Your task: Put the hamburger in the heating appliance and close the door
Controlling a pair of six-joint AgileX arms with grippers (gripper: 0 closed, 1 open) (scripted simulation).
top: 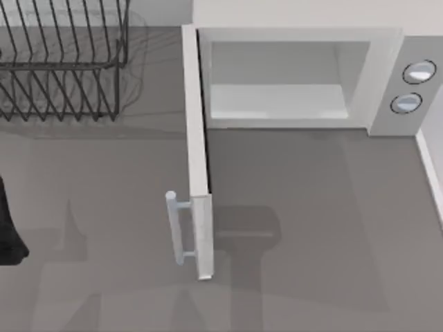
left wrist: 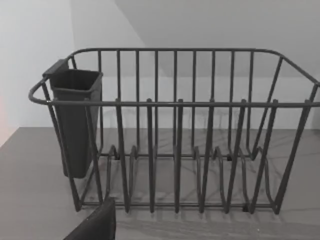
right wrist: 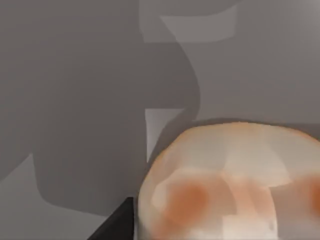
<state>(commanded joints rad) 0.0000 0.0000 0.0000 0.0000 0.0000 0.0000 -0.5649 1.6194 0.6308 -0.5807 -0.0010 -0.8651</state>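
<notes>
The hamburger [right wrist: 225,185], an orange-tan bun with a pale edge, sits very close in the right wrist view, on or barely above the grey table. My right gripper is shut on it, and one dark finger [right wrist: 117,225] shows against its side. The heating appliance [top: 387,76] is a white microwave at the back right, with an empty cavity [top: 277,83] and two round knobs [top: 414,86]. Its door [top: 197,152] stands wide open, swung out toward the front, with the bar handle [top: 177,228] on its left face.
A black wire rack [top: 62,62] stands at the back left, and a dark cup [left wrist: 75,120] hangs on its end. My left arm [top: 8,235] rests at the table's left edge. A white wall edge [top: 430,173] runs along the right.
</notes>
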